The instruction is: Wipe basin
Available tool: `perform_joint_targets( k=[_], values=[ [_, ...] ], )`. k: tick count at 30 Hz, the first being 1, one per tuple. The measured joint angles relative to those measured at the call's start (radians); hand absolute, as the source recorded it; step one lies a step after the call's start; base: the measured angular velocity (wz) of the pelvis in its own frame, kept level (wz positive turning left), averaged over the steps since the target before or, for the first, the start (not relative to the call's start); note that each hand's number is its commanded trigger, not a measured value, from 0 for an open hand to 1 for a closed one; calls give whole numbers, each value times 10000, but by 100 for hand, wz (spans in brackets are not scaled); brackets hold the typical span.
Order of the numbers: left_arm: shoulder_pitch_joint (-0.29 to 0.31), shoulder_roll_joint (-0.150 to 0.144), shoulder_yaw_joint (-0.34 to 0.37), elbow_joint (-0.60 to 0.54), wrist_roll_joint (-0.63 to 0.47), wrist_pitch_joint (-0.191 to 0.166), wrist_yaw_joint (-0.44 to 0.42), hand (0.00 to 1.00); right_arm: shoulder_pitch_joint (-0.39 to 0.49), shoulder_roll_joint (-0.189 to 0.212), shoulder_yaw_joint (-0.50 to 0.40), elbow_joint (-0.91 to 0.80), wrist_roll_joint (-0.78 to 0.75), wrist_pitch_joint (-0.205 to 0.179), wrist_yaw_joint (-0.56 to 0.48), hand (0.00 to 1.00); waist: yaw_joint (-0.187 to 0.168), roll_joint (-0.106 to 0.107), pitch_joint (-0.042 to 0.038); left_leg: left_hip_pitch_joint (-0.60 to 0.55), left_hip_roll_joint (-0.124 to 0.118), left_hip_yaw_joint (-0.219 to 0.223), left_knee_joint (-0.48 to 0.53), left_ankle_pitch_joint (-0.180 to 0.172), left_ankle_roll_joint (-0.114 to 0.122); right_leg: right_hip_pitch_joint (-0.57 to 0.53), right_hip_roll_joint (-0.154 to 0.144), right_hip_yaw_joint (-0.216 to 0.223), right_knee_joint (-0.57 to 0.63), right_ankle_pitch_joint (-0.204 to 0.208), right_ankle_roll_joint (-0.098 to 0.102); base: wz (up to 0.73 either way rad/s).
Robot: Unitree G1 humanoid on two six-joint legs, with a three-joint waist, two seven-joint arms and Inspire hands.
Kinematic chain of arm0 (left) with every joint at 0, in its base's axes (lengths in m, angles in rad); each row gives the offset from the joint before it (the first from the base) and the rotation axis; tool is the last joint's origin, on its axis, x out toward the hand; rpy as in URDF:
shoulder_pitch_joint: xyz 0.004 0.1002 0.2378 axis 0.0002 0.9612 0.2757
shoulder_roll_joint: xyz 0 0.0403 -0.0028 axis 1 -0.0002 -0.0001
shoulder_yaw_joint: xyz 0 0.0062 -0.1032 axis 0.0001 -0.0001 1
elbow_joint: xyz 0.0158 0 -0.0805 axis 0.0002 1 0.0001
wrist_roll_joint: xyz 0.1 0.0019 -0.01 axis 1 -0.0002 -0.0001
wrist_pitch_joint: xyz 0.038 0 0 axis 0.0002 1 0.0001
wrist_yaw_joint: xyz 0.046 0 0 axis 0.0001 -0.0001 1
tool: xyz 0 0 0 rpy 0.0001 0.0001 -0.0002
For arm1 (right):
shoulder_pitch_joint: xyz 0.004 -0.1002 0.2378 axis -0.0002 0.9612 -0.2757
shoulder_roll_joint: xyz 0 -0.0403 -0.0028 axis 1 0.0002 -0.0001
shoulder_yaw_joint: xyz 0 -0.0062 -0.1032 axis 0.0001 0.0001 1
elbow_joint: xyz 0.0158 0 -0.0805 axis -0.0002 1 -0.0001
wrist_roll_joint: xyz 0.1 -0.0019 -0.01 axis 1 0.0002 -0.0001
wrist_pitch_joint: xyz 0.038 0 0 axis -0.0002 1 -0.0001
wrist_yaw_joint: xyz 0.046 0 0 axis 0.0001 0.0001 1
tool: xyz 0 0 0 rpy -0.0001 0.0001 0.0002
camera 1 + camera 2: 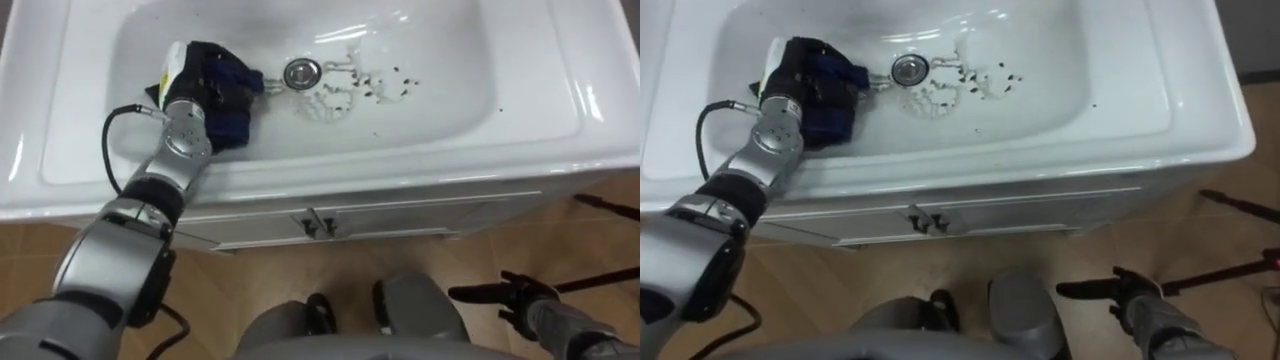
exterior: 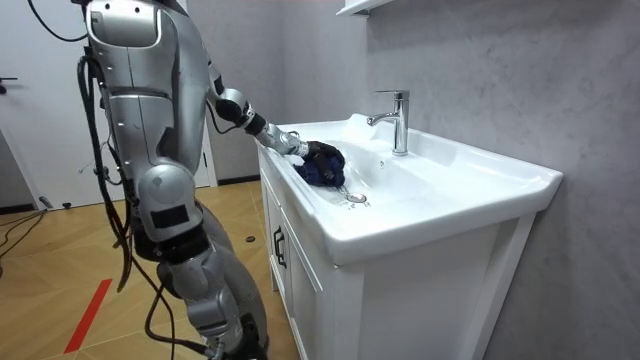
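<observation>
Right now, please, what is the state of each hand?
Left hand: on the dark blue cloth in the basin; open or shut cannot be told.
Right hand: open, holding nothing.

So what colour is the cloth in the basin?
Dark blue; the cloth shows best in the left eye view.

grey mottled wall (image 2: 520,70) at the room view's upper right, a white cabinet (image 2: 430,300) at lower centre, wood floor (image 2: 50,250) with a red strip (image 2: 88,315) at lower left.
</observation>
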Motion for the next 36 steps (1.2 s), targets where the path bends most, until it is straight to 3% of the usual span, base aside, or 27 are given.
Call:
perform_joint_targets(
  k=[2, 5, 8, 16, 25, 30, 32, 36],
  values=[
    [-74, 33, -12, 34, -1008, -1, -62, 100, 2, 33, 93, -225, 153, 23, -72, 0, -7, -10, 11, -191, 116, 274, 106, 6, -11, -285, -7, -4, 190, -61, -87, 0],
    [-142, 11, -6, 33, -2676, -3, -405, 100, 10, 47, 205, -411, 232, 54, -317, 0, -68, -8, 13, -212, 300, 861, -78, 136, -32, -519, -38, -17, 193, -93, -61, 1],
    [-193, -98, 85, 44, -3610, -18, -819, 100, 10, 59, 236, -623, 206, 49, -432, 0, -119, -33, 22, -208, 291, 951, -213, 219, -68, -635, -29, 62, 203, -87, -57, -4],
    [-380, -232, 440, 40, -4628, -265, -1238, 100, -48, 124, 380, -1034, 220, 123, -689, 0, -216, -95, 61, -350, 295, 1408, -218, 241, -77, -1019, 8, 354, 345, -78, -122, -9],
    [-604, -283, -192, -20, -4450, -284, -1146, 100, -92, 108, 611, -1063, 769, 248, -762, 0, -394, -123, 81, -351, 446, 1932, -307, 223, -48, -1190, -19, 502, 465, -147, -22, 0],
    [-759, -363, -452, -6, -3185, -284, -990, 100, -62, 139, 666, -1063, 773, 251, -762, 0, -659, -115, 109, -373, 554, 1995, -232, 107, -12, -1198, 62, 539, 491, -92, -142, -7],
    [-793, -367, -494, -23, -2364, -283, -676, 100, -13, 111, 676, -1073, 766, 224, -757, 0, -716, -101, 112, -386, 614, 2112, -223, 65, -29, -1273, 210, 789, 500, -83, -117, -15],
    [-932, -374, -888, -17, -2058, -218, -333, 100, 24, 21, 675, -991, 1050, 225, -764, 0, -775, 57, 157, -412, 638, 2188, -125, 50, -20, -1332, 224, 845, 514, -50, -117, -7]
  ],
)
